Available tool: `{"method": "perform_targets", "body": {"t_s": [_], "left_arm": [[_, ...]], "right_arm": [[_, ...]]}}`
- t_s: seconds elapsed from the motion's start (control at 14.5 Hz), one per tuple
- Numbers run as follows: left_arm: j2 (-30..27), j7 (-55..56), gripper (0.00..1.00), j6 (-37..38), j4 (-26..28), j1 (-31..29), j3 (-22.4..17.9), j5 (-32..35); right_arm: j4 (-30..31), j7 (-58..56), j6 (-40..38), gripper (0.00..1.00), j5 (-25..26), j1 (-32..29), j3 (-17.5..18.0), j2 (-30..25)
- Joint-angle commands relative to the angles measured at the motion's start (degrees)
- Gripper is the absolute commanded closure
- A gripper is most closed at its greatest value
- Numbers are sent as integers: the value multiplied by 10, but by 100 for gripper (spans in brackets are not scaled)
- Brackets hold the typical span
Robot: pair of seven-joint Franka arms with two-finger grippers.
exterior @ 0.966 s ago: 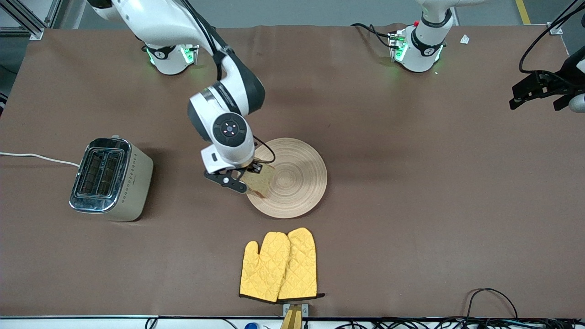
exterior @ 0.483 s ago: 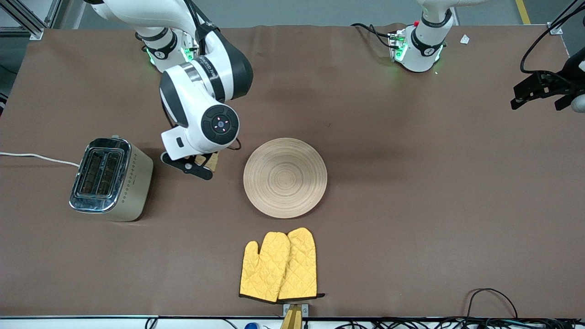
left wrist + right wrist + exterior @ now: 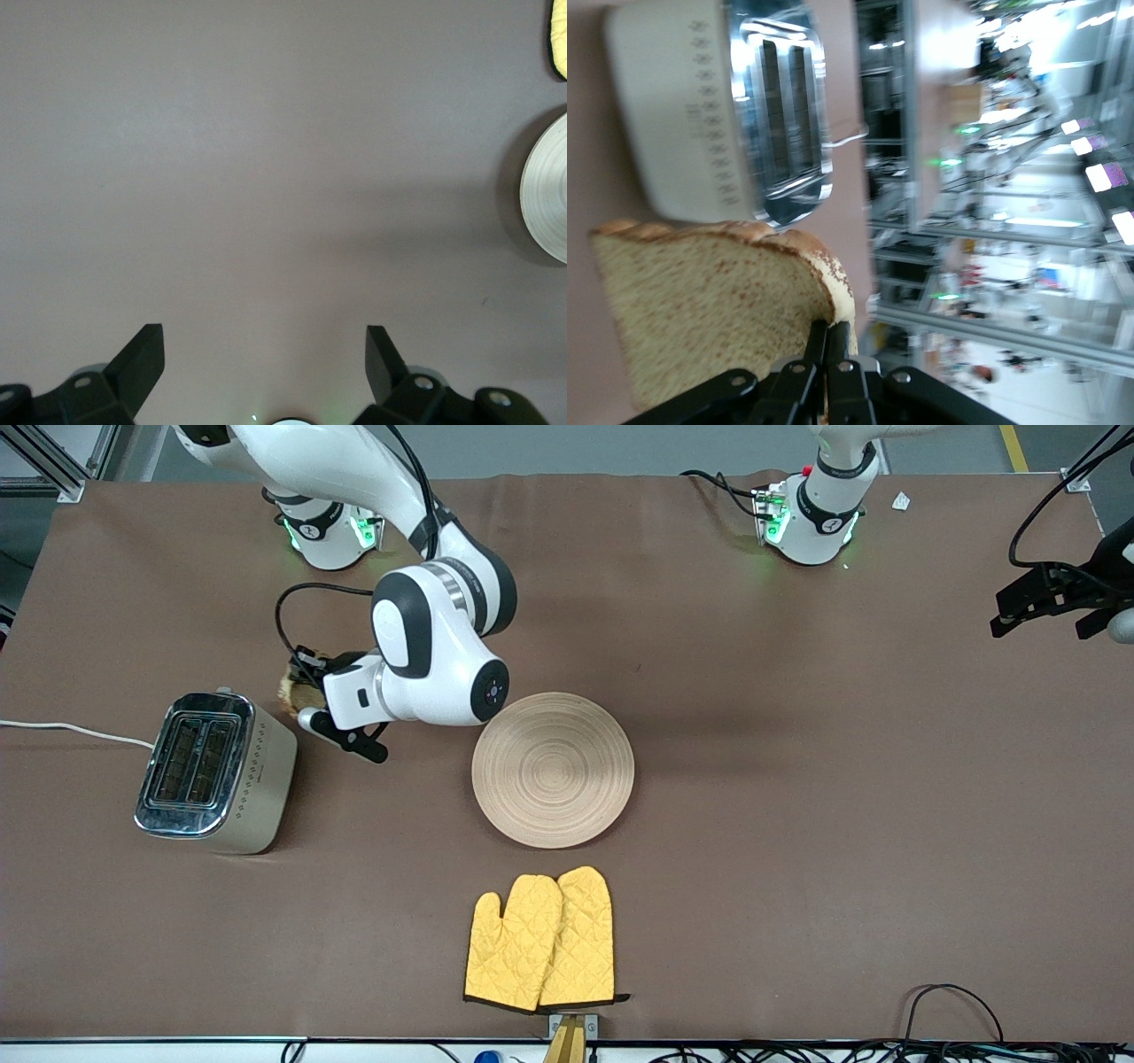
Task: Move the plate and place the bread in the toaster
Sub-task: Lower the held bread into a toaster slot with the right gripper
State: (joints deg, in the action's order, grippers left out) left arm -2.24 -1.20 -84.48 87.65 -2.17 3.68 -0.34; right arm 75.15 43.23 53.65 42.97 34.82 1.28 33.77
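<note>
My right gripper [image 3: 299, 689] is shut on the bread [image 3: 289, 688], a tan speckled slice with a darker crust. It holds the slice in the air next to the toaster [image 3: 213, 772], over the table. In the right wrist view the fingers [image 3: 830, 341] pinch the slice's edge [image 3: 713, 310], with the toaster's chrome slots [image 3: 780, 106] close by. The round beige plate [image 3: 553, 769] lies bare at mid-table; it also shows in the left wrist view [image 3: 549, 199]. My left gripper [image 3: 1050, 598] is open and empty, up in the air at the left arm's end of the table, and waits.
A pair of yellow oven mitts [image 3: 542, 941] lies nearer to the front camera than the plate. The toaster's white cord [image 3: 71, 731] runs off the right arm's end of the table. Cables lie along the front edge.
My right gripper lifted the bread off the plate and carried it toward the toaster, turning its wrist. The plate is now bare. The left arm has not moved.
</note>
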Motion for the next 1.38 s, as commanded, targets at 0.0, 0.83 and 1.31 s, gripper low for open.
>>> {"method": "perform_targets", "body": {"t_s": [0.0, 0.83, 1.31], "left_arm": [[-7, -6, 0, 0, 5, 0, 0, 12], [-5, -6, 0, 0, 6, 1, 0, 11], [-4, -6, 0, 0, 7, 1, 0, 11]], "right_arm": [[18, -69, -9, 100, 68, -25, -1, -13], [66, -119, 118, 100, 174, -136, -2, -12], [70, -108, 175, 100, 174, -168, -2, -4]]}}
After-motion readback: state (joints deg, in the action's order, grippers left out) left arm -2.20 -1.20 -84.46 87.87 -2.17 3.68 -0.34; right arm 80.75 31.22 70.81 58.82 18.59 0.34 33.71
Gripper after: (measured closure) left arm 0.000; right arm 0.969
